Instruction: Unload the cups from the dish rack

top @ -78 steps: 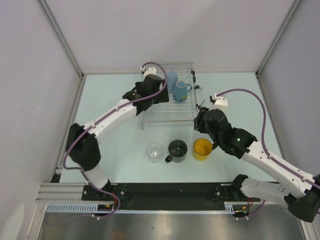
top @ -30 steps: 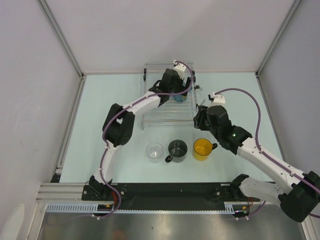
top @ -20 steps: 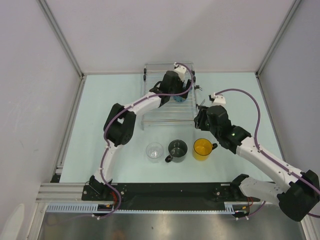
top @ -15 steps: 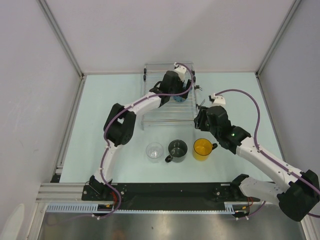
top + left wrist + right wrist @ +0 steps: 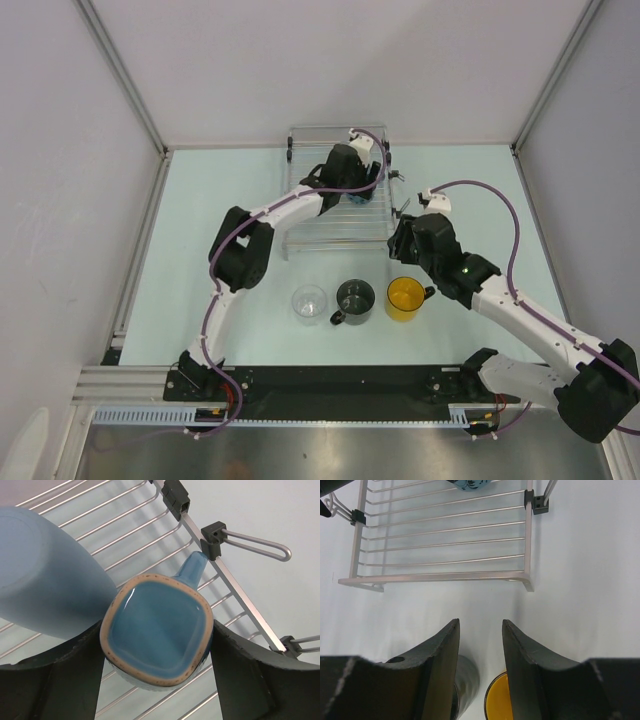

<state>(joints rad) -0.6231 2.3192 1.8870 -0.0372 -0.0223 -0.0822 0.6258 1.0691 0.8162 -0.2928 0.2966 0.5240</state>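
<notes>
Dish rack, far side of surface, carries two cups: pale blue handleless cup beside blue handled mug. Left hand clasps that mug's flanks, apparently to lift it out. Right hand spread, empty, above unloaded yellow mug.

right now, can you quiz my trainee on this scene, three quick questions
1. How many cups stand on the table, outside the dish rack? A two, B three, C five
2. True or false: the left gripper has one finger on each side of the blue handled mug.
3. Which cup stands between the clear glass tumbler and the yellow mug?

Key
1. B
2. True
3. The dark grey mug
</notes>
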